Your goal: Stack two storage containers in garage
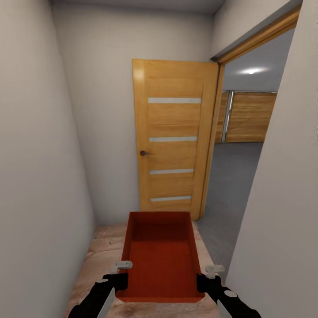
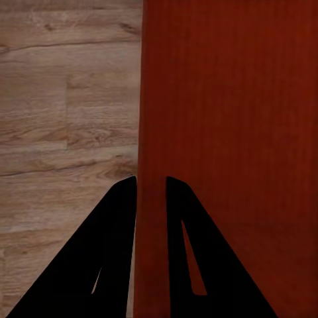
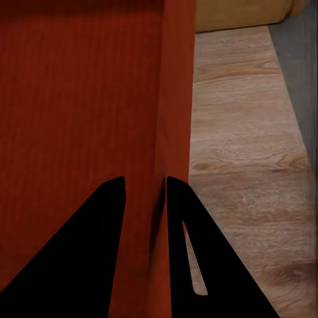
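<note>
I hold one orange-red open-top storage container (image 1: pixel 160 256) in front of me, level above a wood plank floor. My left gripper (image 1: pixel 120 278) is shut on its left wall, and the left wrist view shows black fingers (image 2: pixel 119 232) straddling that thin wall (image 2: pixel 151 165). My right gripper (image 1: pixel 204 279) is shut on the right wall, its fingers (image 3: pixel 189 245) on either side of the rim (image 3: pixel 173 99). The container is empty. Through the doorway at the right lies a room with a dark grey floor (image 1: pixel 232 185).
I stand in a narrow hallway with white walls (image 1: pixel 39 168) close on both sides. A wooden door (image 1: pixel 172 137) stands swung open against the end wall. The doorway (image 1: pixel 247 132) at the right shows wooden panels at its far end.
</note>
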Tool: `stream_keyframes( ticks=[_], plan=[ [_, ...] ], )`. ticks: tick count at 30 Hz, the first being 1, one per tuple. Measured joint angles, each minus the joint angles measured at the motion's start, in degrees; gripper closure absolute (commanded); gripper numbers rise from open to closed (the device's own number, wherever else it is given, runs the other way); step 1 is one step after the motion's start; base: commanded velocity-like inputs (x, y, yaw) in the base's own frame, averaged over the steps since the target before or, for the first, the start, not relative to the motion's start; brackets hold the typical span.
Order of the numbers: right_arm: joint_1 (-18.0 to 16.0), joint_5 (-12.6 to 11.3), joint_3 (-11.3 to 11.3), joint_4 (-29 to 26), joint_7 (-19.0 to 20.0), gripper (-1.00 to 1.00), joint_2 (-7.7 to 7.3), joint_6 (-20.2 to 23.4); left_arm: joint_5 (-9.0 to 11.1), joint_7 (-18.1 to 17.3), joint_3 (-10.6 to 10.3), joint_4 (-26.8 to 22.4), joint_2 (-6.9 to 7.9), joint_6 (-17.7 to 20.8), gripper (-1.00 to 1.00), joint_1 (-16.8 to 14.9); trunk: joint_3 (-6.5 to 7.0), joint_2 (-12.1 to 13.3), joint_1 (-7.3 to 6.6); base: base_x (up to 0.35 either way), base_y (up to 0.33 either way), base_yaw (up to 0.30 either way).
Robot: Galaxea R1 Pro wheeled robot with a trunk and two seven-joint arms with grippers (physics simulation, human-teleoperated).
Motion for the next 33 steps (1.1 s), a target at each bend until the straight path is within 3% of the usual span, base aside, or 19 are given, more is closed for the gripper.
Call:
stream_keyframes(
  ticks=[27,33],
  plan=[
    [0.0,0.1,-0.2,0.0,0.1,1.0,-0.01,0.0,-0.1,0.0,0.0,0.0,-0.03,0.0,1.0,0.0,0.23,0.0,0.0,0.312,0.176,-0.281],
    [0.0,0.1,-0.2,0.0,0.1,1.0,0.0,0.0,0.0,0.0,0.0,-0.1,-0.01,0.0,1.0,0.0,0.31,0.0,0.01,0.283,0.217,-0.11]
  ],
)
